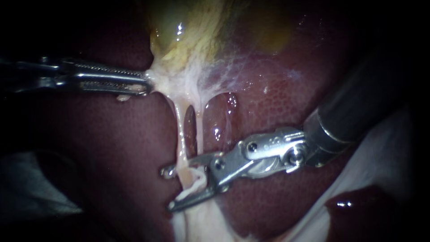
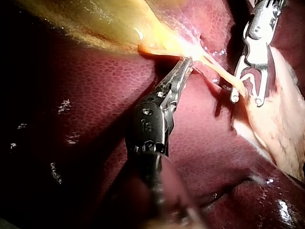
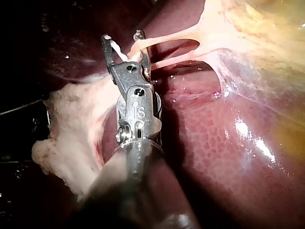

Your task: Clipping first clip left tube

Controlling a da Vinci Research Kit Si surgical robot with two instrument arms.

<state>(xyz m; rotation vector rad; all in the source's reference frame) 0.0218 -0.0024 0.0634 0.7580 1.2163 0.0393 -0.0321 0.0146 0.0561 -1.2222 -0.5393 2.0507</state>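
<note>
Endoscope view: the liver [image 1: 277,107] fills the field, the yellowish gallbladder [image 1: 192,31] sits at the top, and the left tube [image 1: 180,130] and right tube [image 1: 200,125] hang from its neck.
Tube axis: the left tube is thin, pale and taut. Its long axis runs almost straight up and down this view, upper end at the gallbladder neck, lower end pointing into whitish tissue [image 1: 197,224] at the bottom edge.
Neighbour: the right tube lies just beside it, nearly parallel, with a slit of liver showing between the two.
Left side: the left instrument [image 1: 148,84] lies level, its jaws clenched on the pale tissue at the gallbladder neck, just above where the tubes begin.
Right side: the right instrument [image 1: 169,189] comes down from the upper right, jaws pointing toward the view's left, roughly square to the tube's axis.
Jaw state: spread wide, gripping nothing; the left tube passes through the gap near its lower end.
Jaw throat: a small whitish piece sits there; clip or tissue, I cannot tell.
Right wrist view: the same tube reaches sideways into the gap between the open jaws, and the whitish tissue bulks beside the shaft.
</note>
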